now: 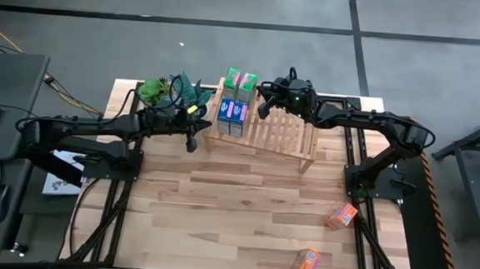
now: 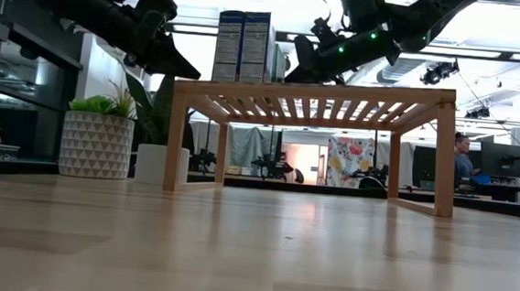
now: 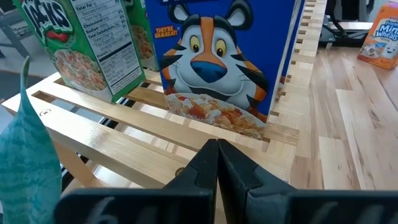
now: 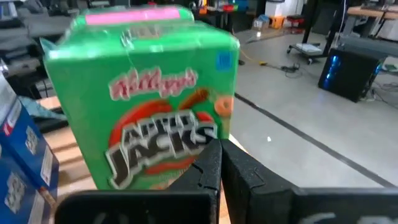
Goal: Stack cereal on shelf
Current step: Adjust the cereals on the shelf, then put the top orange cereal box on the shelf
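Note:
The wooden shelf (image 1: 283,134) stands at the table's far middle. Two green cereal boxes (image 1: 240,82) and two blue ones (image 1: 231,116) stand upright on its slatted top at the left end. Two orange boxes (image 1: 343,216) (image 1: 306,260) lie on the table at the near right. My left gripper (image 1: 192,138) is shut, just off the shelf's left end, facing the blue tiger box (image 3: 217,56). My right gripper (image 1: 262,107) is shut above the shelf, right in front of a green box (image 4: 149,93). My right gripper's shut fingertips (image 4: 211,155) point about level at the lower part of the green box's printed front face (image 4: 168,146), coming from the table's right. I cannot tell whether they touch it. The box stands upright on the slats.
Potted plants (image 1: 172,90) stand close behind the left gripper at the far left, with a white patterned pot (image 2: 97,143) and a leaf (image 3: 25,155) beside my left fingers. The right half of the shelf top (image 1: 294,129) is bare, as is the table's middle.

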Robot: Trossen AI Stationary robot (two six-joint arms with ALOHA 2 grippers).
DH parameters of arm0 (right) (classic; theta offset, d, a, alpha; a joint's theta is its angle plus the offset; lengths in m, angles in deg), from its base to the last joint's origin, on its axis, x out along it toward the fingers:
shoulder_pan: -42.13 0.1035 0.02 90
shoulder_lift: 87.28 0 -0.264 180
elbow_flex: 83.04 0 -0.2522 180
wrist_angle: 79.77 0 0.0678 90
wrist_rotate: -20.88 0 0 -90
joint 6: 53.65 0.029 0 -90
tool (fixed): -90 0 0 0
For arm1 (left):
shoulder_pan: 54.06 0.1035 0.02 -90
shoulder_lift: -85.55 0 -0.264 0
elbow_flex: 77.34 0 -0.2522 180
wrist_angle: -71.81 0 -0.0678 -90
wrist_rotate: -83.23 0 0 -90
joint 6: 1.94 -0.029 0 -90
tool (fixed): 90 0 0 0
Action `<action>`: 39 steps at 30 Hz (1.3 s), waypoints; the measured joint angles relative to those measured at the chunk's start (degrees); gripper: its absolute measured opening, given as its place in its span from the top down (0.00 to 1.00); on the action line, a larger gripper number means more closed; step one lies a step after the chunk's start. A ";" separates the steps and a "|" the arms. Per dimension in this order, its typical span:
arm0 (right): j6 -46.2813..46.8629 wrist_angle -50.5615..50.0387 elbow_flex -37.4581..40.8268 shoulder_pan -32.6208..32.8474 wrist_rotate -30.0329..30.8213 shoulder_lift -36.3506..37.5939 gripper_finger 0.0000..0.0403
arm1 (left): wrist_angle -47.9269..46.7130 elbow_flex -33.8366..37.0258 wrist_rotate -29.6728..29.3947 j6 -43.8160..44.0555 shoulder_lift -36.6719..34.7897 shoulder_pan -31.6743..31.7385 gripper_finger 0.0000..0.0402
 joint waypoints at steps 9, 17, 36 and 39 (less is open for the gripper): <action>1.43 1.80 0.00 -0.54 -0.80 -0.19 1.00 | 0.00 0.00 0.00 0.04 -0.01 0.00 1.00; 1.42 2.07 -0.01 -1.30 -3.46 -0.19 1.00 | 0.00 0.00 0.00 0.18 0.00 0.00 1.00; 5.34 -43.57 -4.76 6.93 -6.09 26.82 1.00 | 0.01 0.00 0.00 -0.78 0.00 0.00 1.00; 11.13 -51.62 -4.43 13.85 -9.42 33.24 1.00 | 0.07 0.00 0.00 -1.38 0.00 0.00 1.00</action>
